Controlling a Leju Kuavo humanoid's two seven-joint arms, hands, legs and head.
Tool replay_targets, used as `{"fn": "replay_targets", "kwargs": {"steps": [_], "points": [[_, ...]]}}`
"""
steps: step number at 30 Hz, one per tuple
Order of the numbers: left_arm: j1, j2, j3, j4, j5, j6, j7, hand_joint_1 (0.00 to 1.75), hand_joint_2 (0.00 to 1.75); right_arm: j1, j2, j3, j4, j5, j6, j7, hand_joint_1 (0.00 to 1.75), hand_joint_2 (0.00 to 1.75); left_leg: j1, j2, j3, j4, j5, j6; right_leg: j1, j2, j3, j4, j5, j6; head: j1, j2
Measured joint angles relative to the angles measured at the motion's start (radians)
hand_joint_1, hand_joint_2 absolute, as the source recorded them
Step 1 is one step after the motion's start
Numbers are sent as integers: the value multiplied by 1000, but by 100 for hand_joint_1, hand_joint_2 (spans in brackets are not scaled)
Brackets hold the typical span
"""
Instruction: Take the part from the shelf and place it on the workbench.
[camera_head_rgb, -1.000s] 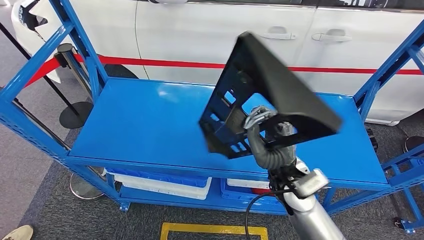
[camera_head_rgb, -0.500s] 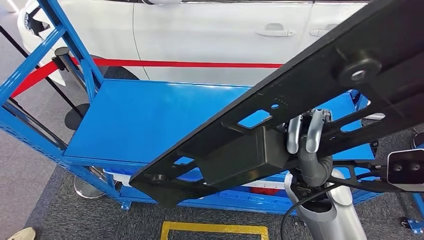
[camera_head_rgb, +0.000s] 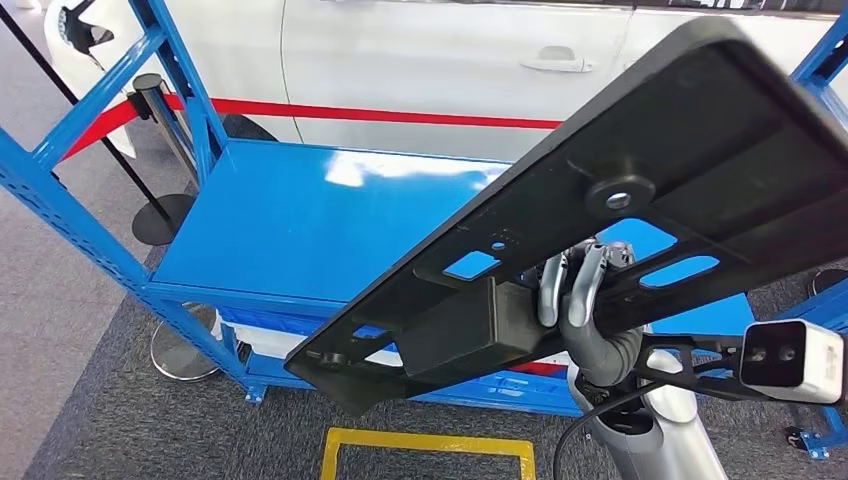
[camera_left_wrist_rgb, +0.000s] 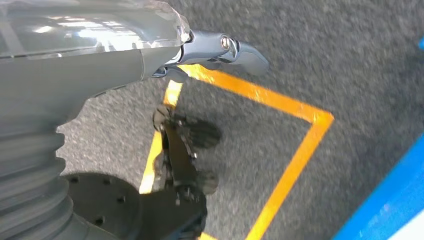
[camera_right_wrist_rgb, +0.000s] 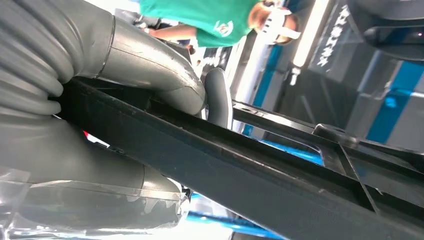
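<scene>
Now the right hand (camera_head_rgb: 575, 300) grips the black part (camera_head_rgb: 640, 190) clear above the blue shelf (camera_head_rgb: 300, 230), so it should turn slowly toward the workbench, keeping the long panel off the shelf posts.

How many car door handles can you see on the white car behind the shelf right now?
1: a white door handle on the white car beyond the blue metal shelf. The large black plastic part, held by the right hand, may hide another.
</scene>
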Motion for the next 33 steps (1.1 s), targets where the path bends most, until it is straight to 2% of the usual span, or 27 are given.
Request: {"fn": "replay_targets", "kwargs": {"steps": [1,2,3,4,5,7,8,11,12,13,15,16,17,18,19,20,22,23,24,26,27,28,29,30,31,32,33], "points": [[1,0,1,0,-1,0,2,0,175,13,-2,1,-2,28,-15,-16,166,175,0,0,-12,2,7,1,-2,0,-11,54,-30,3,0,0],[3,0,1,0,-2,0,3,0,175,27,-3,2,-6,60,-33,-32,166,175,0,0,-24,4,14,0,-4,0,-10,85,-41,5,0,0],[4,0,1,0,-3,-1,4,0,175,40,-4,3,-12,89,-50,-46,166,175,0,0,-36,6,20,-1,-5,0,8,83,-32,6,0,0],[5,1,1,0,-6,-3,5,0,175,49,-4,5,-20,113,-66,-56,166,175,0,0,-46,9,26,-3,-5,0,42,47,-10,5,0,0],[6,1,1,0,-8,-4,6,0,175,54,-5,8,-28,128,-78,-63,166,175,0,0,-53,11,31,-7,-6,0,91,-17,13,2,0,0],[5,1,1,0,-12,-8,7,0,175,58,-8,14,-44,142,-98,-71,166,175,-2,0,-62,12,42,-16,-1,1,174,-141,32,-8,-1,0],[5,2,1,0,-13,-10,9,0,175,60,-14,17,-50,147,-109,-79,166,175,-2,0,-64,11,48,-22,3,2,193,-175,33,-13,0,0],[5,7,1,0,-18,-13,19,0,175,63,-50,28,-56,163,-139,-123,166,175,-1,-2,-70,8,61,-40,6,0,187,-193,48,-34,-1,0],[6,8,1,0,-21,-13,23,0,175,63,-64,31,-59,167,-146,-138,166,175,-1,-2,-79,22,45,-43,4,-2,180,-197,57,-44,-2,0],[8,9,1,0,-23,-13,25,0,175,63,-77,32,-64,169,-150,-147,166,175,0,-3,-93,54,11,-45,3,-4,171,-201,68,-54,-2,0],[9,10,1,0,-29,-13,29,0,175,70,-104,33,-74,159,-149,-154,166,175,2,-2,-129,171,-85,-47,6,-3,150,-202,87,-65,-4,0],[9,10,1,0,-33,-12,31,0,175,76,-116,33,-78,151,-145,-154,166,175,2,-2,-142,233,-119,-48,8,-1,138,-200,97,-65,-4,0],[10,10,0,0,-39,-11,33,0,175,83,-127,32,-82,145,-140,-154,166,175,2,-2,-145,275,-131,-49,10,3,126,-197,105,-64,-4,0],[10,10,-1,0,-45,-9,36,0,175,93,-139,30,-86,142,-135,-154,166,175,2,-2,-131,284,-122,-48,12,8,113,-194,114,-63,-4,0],[10,10,-3,0,-50,-6,38,0,175,104,-149,26,-92,142,-129,-154,166,175,2,-4,-99,258,-97,-44,14,14,100,-190,121,-62,-4,0],[11,10,-5,0,-56,-4,41,0,175,115,-158,18,-99,144,-124,-154,166,175,1,-11,-52,201,-72,-39,16,22,87,-185,129,-60,-5,0],[11,13,-9,0,-66,0,43,0,175,135,-171,-2,-114,155,-115,-154,166,175,0,-46,43,65,-60,-25,17,37,66,-176,143,-52,-4,0],[11,14,-12,0,-70,1,44,0,175,146,-175,-12,-120,163,-113,-154,166,175,-2,-60,70,20,-65,-22,16,44,60,-173,150,-47,-4,0],[12,15,-15,0,-73,2,46,0,175,158,-178,-21,-126,172,-111,-154,166,175,-3,-67,80,-2,-73,-20,14,50,56,-172,157,-40,-4,0],[11,14,-19,0,-76,4,48,0,175,181,-182,-37,-134,187,-108,-155,166,175,-4,-53,74,-12,-58,-16,10,61,52,-174,169,-27,-5,0],[10,13,-20,0,-77,5,49,0,175,189,-184,-44,-136,193,-108,-155,166,175,-2,-44,69,-16,-48,-10,8,57,45,-166,156,-21,-4,0],[10,12,-21,0,-77,6,49,0,175,194,-186,-50,-136,196,-109,-155,166,175,1,-35,61,-21,-36,-4,7,46,36,-145,125,-15,-3,0],[10,11,-22,0,-78,7,50,0,175,197,-188,-56,-136,196,-111,-155,166,175,3,-27,51,-23,-24,0,4,32,23,-104,77,-8,-2,0],[11,10,-22,0,-78,9,50,0,175,197,-190,-59,-135,194,-113,-155,166,175,3,-20,38,-24,-13,3,0,19,7,-49,24,-1,0,0],[12,10,-23,0,-78,10,51,0,175,197,-191,-61,-134,192,-115,-155,166,175,3,-13,23,-23,-2,3,-5,13,-7,14,-15,7,1,0],[12,10,-23,0,-78,11,51,0,175,197,-193,-62,-132,191,-117,-155,166,175,3,-8,9,-21,9,1,-9,10,-13,67,-32,14,1,0],[12,9,-23,0,-78,12,52,0,175,197,-194,-64,-131,190,-118,-155,166,175,4,-3,-8,-19,19,-2,-14,8,-8,96,-24,20,0,0]]}}
